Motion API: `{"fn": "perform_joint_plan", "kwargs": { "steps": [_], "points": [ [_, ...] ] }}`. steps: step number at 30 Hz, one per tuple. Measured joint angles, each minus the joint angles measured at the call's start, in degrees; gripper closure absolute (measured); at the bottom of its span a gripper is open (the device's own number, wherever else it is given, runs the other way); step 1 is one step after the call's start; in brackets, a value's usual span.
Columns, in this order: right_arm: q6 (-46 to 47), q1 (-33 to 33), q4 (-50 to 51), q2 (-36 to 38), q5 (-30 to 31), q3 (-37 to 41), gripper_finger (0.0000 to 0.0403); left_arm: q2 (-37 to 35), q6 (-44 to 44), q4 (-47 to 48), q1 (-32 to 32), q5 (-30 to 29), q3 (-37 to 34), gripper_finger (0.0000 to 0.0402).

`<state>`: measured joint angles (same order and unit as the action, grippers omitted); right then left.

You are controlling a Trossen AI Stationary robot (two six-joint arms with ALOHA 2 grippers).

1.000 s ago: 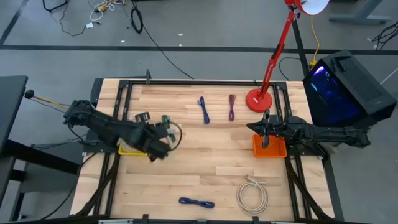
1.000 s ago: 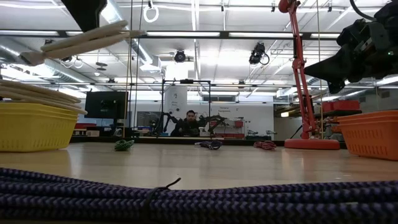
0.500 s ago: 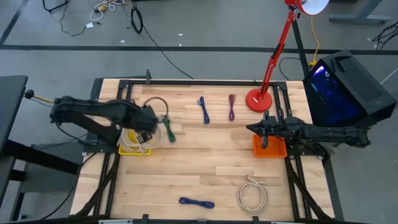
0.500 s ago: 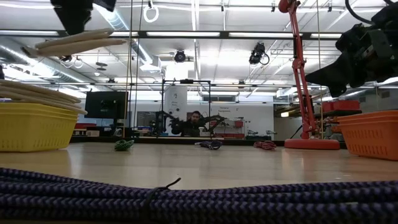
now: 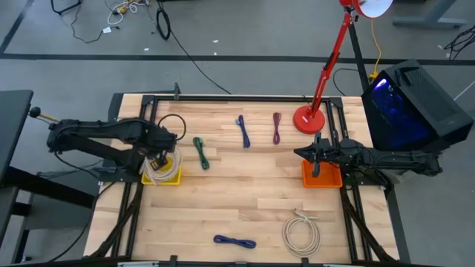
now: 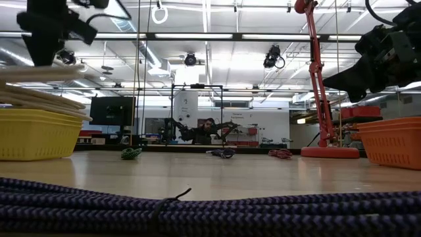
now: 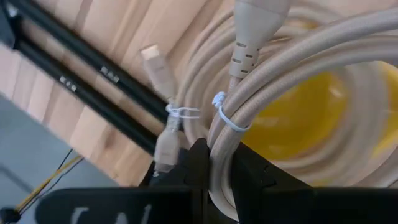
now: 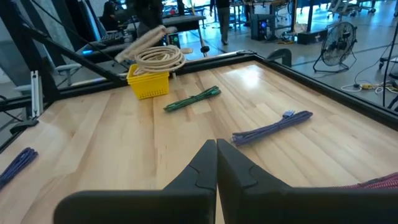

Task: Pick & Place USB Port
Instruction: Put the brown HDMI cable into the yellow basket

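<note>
Beige cable coil (image 5: pixel 162 167) hung pinched in the left gripper (image 5: pixel 159 153) directly over the yellow basket (image 5: pixel 165 178), at nine o'clock on the table. The right gripper (image 5: pixel 319 157), fingers pressed together, waited at three o'clock, well apart.

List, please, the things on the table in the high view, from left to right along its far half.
yellow basket → green cable → blue cable → purple cable → lamp base
</note>
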<state>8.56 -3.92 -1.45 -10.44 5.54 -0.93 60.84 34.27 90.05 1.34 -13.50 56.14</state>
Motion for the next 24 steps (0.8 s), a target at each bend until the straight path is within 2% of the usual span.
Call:
{"fn": "perform_joint_plan", "kwargs": {
  "steps": [4,10,16,24],
  "points": [
    [0.04,0.00,0.00,0.00,-0.01,0.00,0.0396,0.22,-0.16,-0.01,1.93,-1.98,-3.73,0.0358],
    [0.47,0.00,0.00,0.00,0.02,0.00,0.0396,0.22,-1.96,-0.04,4.25,1.47,-7.43,0.0358],
    [0.40,0.01,0.00,0.00,0.00,0.00,0.0396,0.22,-1.44,-0.08,4.62,1.86,-8.24,0.0357],
    [0.39,0.00,0.00,0.00,0.00,0.00,0.0396,0.22,-0.45,-0.02,4.62,3.58,-8.30,0.0282]
  ]
}}
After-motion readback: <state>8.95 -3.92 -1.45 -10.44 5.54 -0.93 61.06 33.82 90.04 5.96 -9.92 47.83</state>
